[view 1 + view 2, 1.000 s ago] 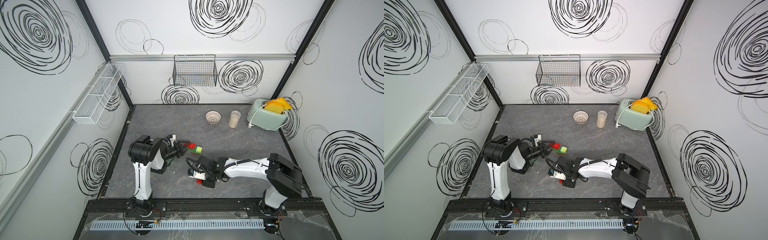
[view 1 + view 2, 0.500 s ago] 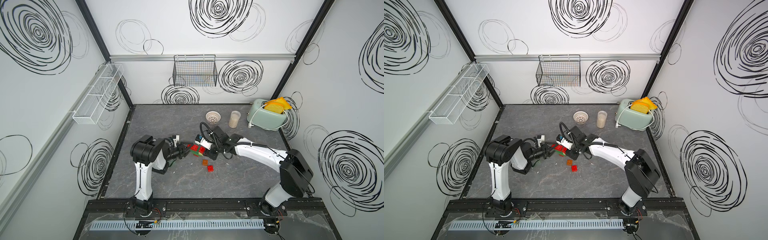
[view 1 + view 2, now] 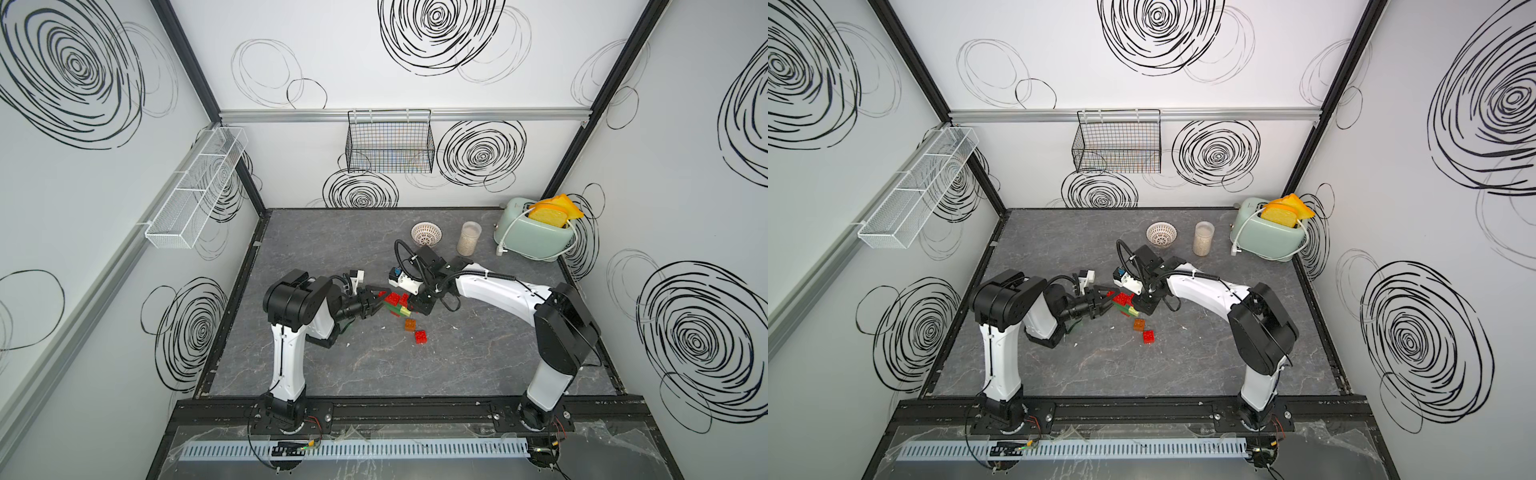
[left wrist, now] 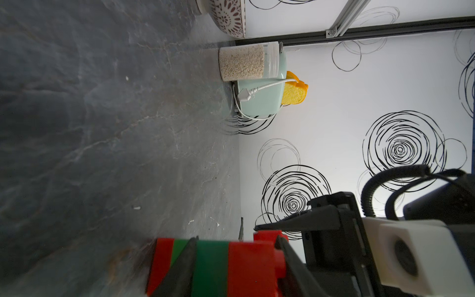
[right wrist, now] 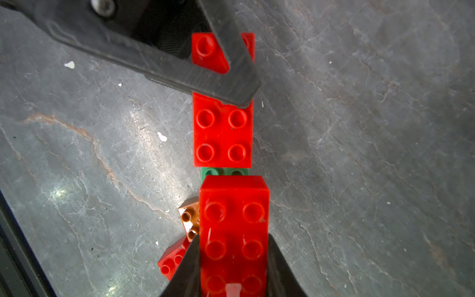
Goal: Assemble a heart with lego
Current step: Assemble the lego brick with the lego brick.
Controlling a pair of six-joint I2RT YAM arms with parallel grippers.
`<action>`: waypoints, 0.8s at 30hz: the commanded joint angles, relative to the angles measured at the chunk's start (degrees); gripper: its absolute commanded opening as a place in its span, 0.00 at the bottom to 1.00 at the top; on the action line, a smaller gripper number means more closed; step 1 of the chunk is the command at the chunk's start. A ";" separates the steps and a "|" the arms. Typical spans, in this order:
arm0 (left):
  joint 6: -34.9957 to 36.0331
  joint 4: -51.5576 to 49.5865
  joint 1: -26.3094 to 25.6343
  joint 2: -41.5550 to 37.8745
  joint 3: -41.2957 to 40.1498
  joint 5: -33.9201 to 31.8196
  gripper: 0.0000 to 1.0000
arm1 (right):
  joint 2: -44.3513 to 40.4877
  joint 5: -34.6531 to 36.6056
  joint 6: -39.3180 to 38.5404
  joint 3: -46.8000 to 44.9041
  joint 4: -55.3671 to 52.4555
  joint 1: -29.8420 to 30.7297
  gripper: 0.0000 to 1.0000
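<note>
Lego heart [image 3: 393, 299], so far a small stepped stack of red, green and lime-yellow studded plastic bricks, sits low over the grey marbled table [image 3: 374, 374] between the two arms; whether it rests on the surface I cannot tell. The left gripper [image 4: 236, 264] is clamped across its layers, one finger on each side of the red and green courses. The right gripper [image 5: 232, 241] is closed on a long red studded brick [image 5: 234, 205], pinching its two long side walls, and holds it just above the stack, next to a square red brick [image 5: 222, 131] seated on a green brick [image 5: 223, 171]. A small orange-brown brick [image 3: 410, 324] and a small red brick [image 3: 420, 336] lie loose near the stack. These pieces look light, rigid and glossy, so they should neither bend nor crush, but smooth walls can slip or twist between narrow fingers. Flat opposite side walls are the best hold, leaving studs and underside free. Seating probably needs a firm, straight press; an off-centre push could tip the stack or pop a joint, so the brace across the layers matters.
</note>
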 commanded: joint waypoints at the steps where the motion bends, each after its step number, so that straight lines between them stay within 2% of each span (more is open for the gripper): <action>1: 1.44 11.73 -0.66 1.74 -0.26 1.43 0.25 | 2.03 -1.64 -0.80 2.03 -3.52 -0.26 0.23; 13: 1.53 11.73 -0.71 1.49 -0.33 1.26 0.24 | 4.63 -1.98 -0.25 3.86 -4.60 0.46 0.24; 24: 1.44 11.75 -0.58 1.54 -0.50 0.88 0.24 | 7.58 0.57 2.10 5.33 -6.42 2.92 0.24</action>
